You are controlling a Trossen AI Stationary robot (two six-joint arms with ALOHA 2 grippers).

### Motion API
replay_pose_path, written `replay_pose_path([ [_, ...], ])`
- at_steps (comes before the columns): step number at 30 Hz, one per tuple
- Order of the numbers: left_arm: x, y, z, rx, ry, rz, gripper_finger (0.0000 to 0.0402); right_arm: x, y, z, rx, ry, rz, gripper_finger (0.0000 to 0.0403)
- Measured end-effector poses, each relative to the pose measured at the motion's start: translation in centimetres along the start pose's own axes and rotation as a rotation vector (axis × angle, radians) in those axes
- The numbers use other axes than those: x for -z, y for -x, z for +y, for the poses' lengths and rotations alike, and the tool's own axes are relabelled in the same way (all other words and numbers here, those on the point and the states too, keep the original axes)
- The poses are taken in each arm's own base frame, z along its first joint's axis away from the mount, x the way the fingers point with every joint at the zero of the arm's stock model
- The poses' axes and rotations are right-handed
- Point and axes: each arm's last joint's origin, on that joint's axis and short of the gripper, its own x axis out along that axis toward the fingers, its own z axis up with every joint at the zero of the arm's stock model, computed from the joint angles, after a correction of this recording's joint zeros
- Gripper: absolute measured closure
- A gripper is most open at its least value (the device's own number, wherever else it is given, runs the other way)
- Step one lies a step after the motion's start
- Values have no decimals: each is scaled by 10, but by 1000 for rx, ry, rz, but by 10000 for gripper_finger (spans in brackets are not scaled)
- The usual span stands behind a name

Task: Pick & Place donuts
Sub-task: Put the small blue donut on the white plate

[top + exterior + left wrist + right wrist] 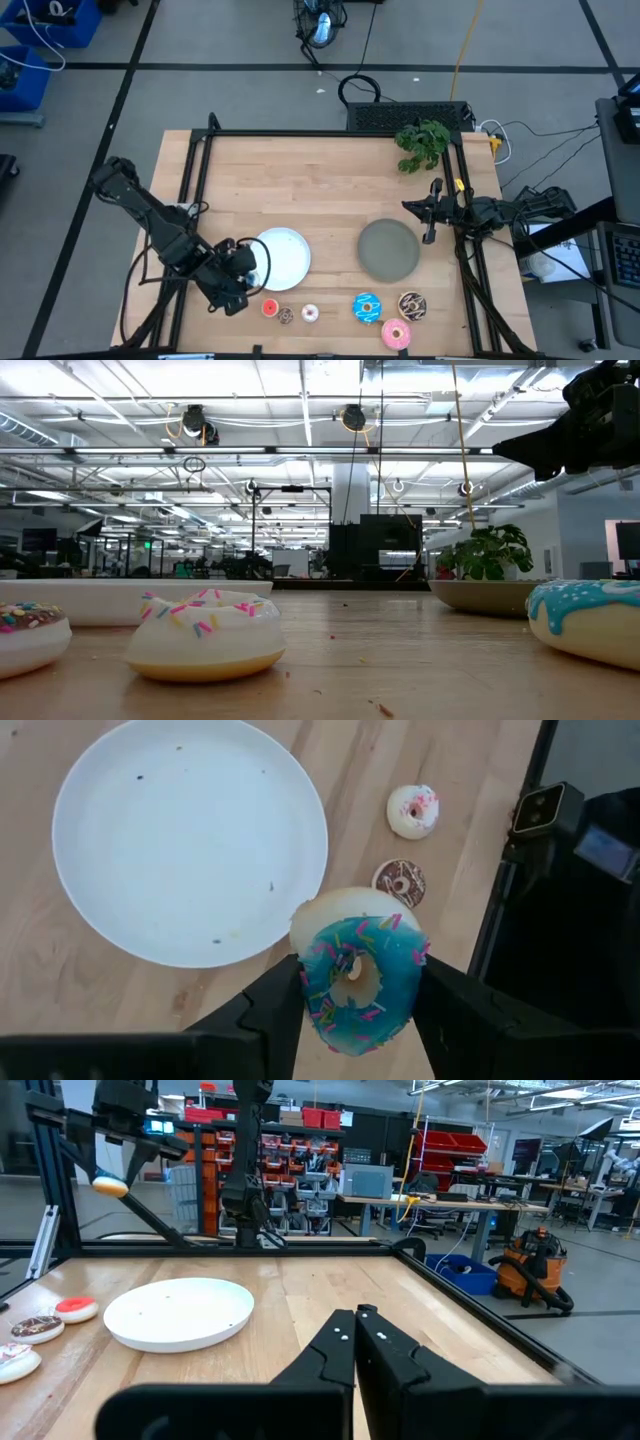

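Note:
My left gripper (357, 992) is shut on the tiny blue donut (352, 982), which has blue icing, sprinkles and a cream underside. It hovers by the near-left rim of the white plate (284, 258), and the right wrist view shows it raised (108, 1183). The tiny red (270, 308), brown (286, 316) and whitish (310, 313) donuts lie in a row on the table in front of the plate. The larger blue (367, 307), speckled chocolate (412, 305) and pink (396, 334) donuts lie in front of the grey plate (389, 249). My right gripper (357, 1320) is shut and waits at the table's right edge. My left gripper pinches the tiny blue donut between its two fingers (283, 1007), one on each side of the ring's outer rim (311, 982). The fingers slant down from above. The donut is lifted clear of the table and tilted on edge, its iced face turned toward the wrist camera.
A green plant (423, 142) sits at the table's far right corner. A black frame rail (194, 190) runs along the left, far and right edges. Bare wood (300, 190) lies between the plates and the far rail.

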Motion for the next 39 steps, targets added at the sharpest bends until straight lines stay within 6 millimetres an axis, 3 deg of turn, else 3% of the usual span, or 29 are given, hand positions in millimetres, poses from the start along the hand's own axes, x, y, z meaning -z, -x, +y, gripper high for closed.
replay_pose_path([
  [9,-1,0,1,2,3,16,227,0,0,0,0,0,0,403],
  [14,-12,-3,9,-29,27,8,227,0,0,0,0,0,0,403],
  [27,-82,-12,79,-242,33,-52,227,0,0,0,0,0,0,403],
  [32,-99,-33,96,-289,23,13,227,0,0,0,0,0,1,403],
  [39,-105,-90,99,-305,-106,211,227,0,0,0,1,0,1,403],
])
